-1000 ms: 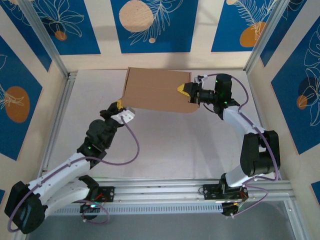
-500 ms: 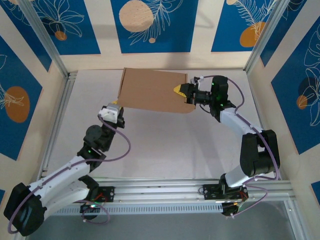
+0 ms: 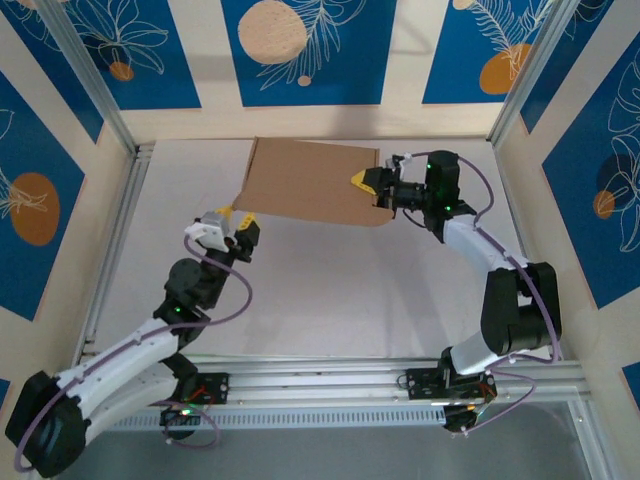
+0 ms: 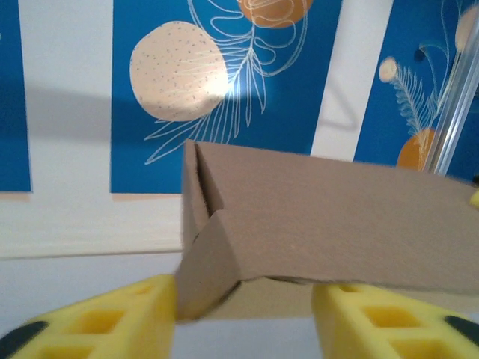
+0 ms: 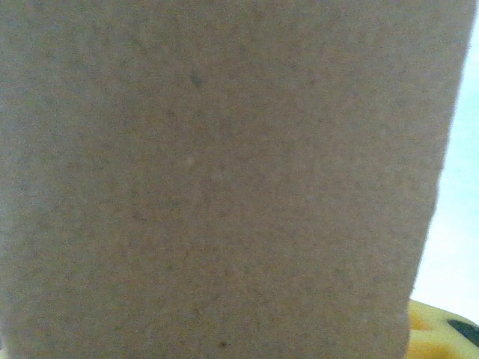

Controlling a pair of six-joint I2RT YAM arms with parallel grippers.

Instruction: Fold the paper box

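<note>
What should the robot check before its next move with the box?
1. Right hand grips the paper box at its right edge: ok.
2. Left hand is open: ok.
3. Left hand faces the box's near left corner: ok.
4. Left hand touches the box: cannot tell.
5. Box is fully folded: not ok, the corner flap sticks out.

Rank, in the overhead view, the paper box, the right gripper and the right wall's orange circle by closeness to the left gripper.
1. paper box, just beyond the left gripper.
2. right gripper, at the box's right edge.
3. orange circle, on the right wall.
</note>
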